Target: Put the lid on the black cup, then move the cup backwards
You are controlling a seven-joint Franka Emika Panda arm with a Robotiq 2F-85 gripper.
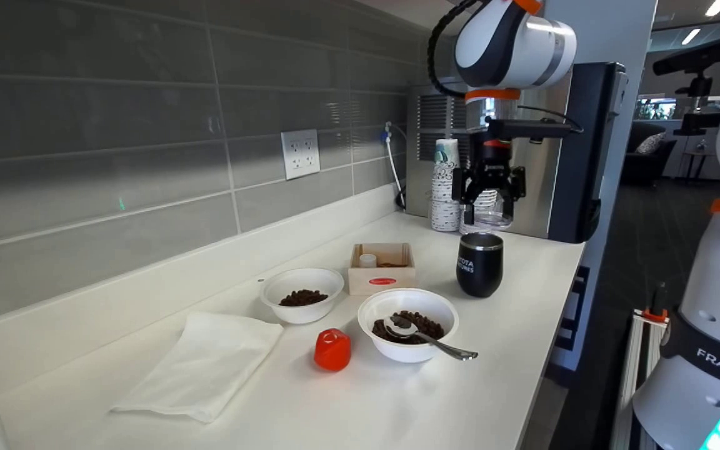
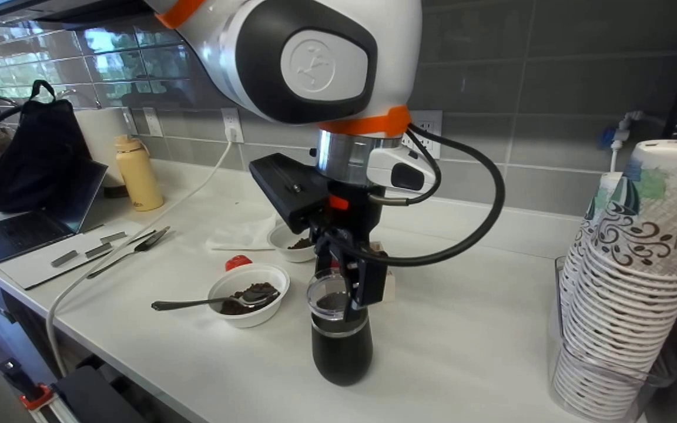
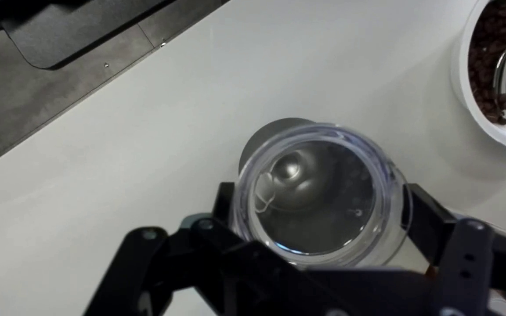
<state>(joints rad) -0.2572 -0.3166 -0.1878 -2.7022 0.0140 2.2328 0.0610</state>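
Note:
The glossy black cup [image 1: 480, 269] stands upright on the white counter in both exterior views, with a silver rim and open top. My gripper [image 1: 489, 212] is directly over it, pointing down. It is shut on the clear round lid [image 2: 325, 296], one finger at each side. In an exterior view the lid [image 1: 495, 219] hangs a little above the cup's rim. In the wrist view the lid [image 3: 319, 219] lies between the fingers and covers most of the cup [image 3: 259, 138]; the cup's grey edge shows at its upper left, so the two look slightly offset.
A white bowl [image 1: 372, 306] with dark beans and a spoon [image 1: 457, 353] is near the cup. A second bowl [image 1: 272, 297], a wooden box [image 1: 377, 280], a red-orange object [image 1: 332, 350] and a white cloth [image 1: 204, 362] lie beyond. Stacked patterned paper cups [image 2: 638, 282] stand behind the cup.

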